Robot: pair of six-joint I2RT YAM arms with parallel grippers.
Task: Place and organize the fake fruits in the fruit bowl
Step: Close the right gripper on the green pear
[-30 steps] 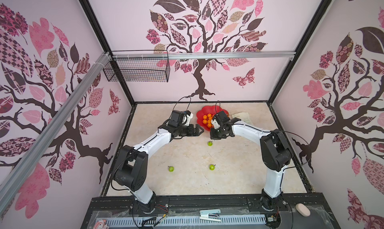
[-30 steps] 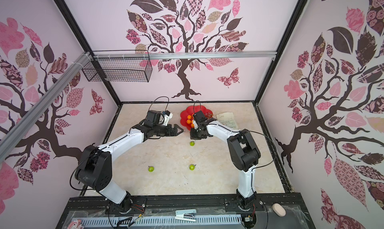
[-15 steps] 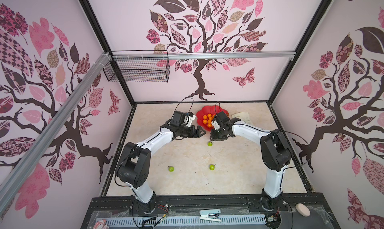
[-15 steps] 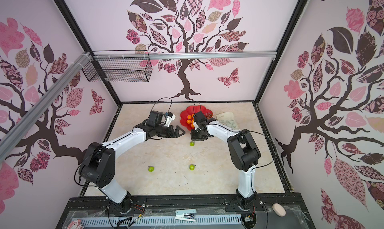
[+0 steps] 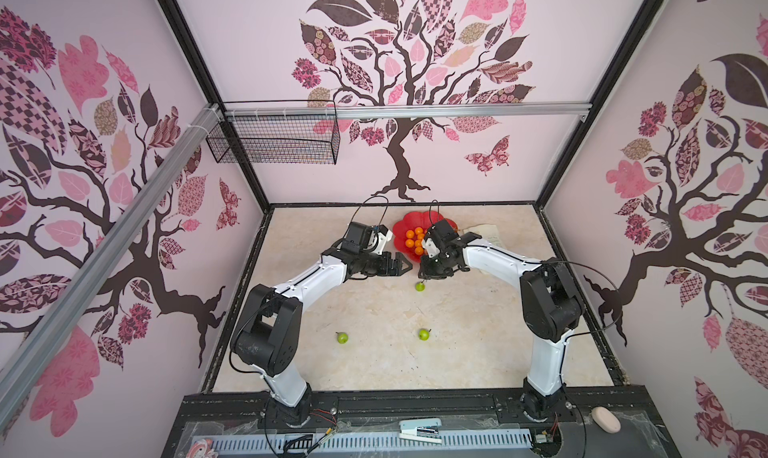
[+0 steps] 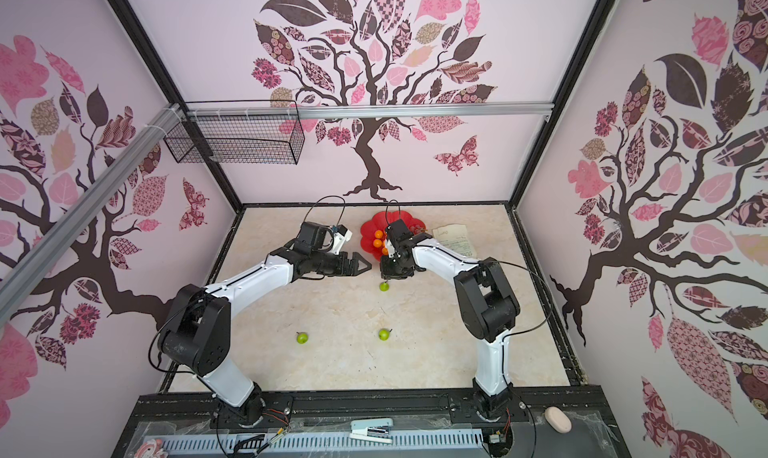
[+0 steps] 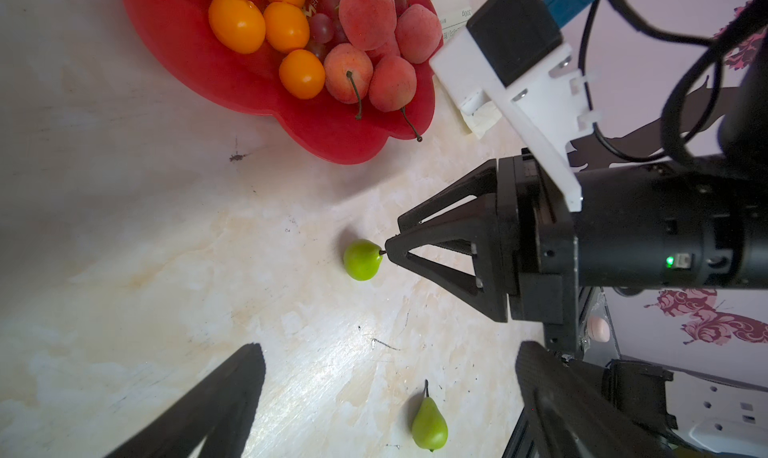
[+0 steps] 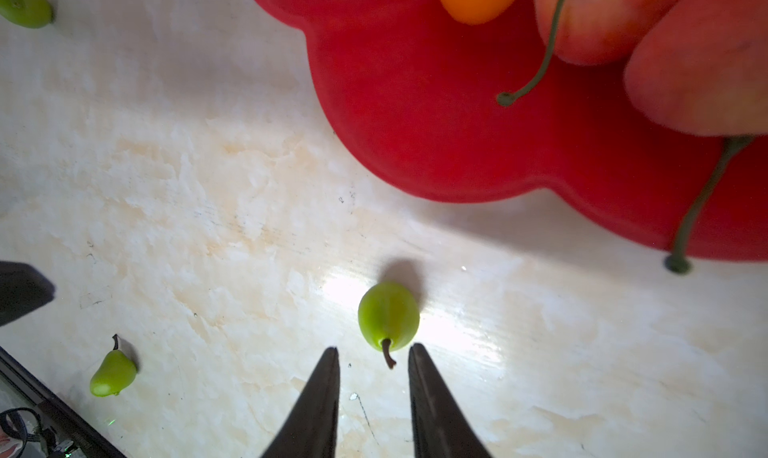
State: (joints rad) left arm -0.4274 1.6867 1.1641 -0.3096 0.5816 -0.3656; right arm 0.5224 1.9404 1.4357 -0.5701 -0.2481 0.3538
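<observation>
The red flower-shaped fruit bowl (image 5: 404,224) (image 6: 369,229) (image 7: 332,144) (image 8: 415,103) stands at the back of the table and holds orange fruits (image 7: 237,22), pink peaches (image 7: 365,13) and dark grapes (image 7: 322,28). A green pear (image 5: 420,286) (image 6: 384,286) (image 7: 362,260) (image 8: 388,314) lies on the table just in front of it. My right gripper (image 5: 422,275) (image 8: 374,348) points down at that pear. It is slightly open, with the stem in the gap and untouched. My left gripper (image 5: 405,265) (image 7: 390,346) hovers wide open and empty beside it.
Two more green fruits (image 5: 342,337) (image 5: 423,334) lie nearer the front of the table; one is a pear (image 7: 429,424) (image 8: 113,373). A printed paper packet (image 5: 484,231) lies right of the bowl. A black wire basket (image 5: 274,140) hangs on the back left wall.
My right gripper's fingers have parted from shut to a narrow gap over the pear's stem. The left gripper has edged slightly to the right. The pear has not moved.
</observation>
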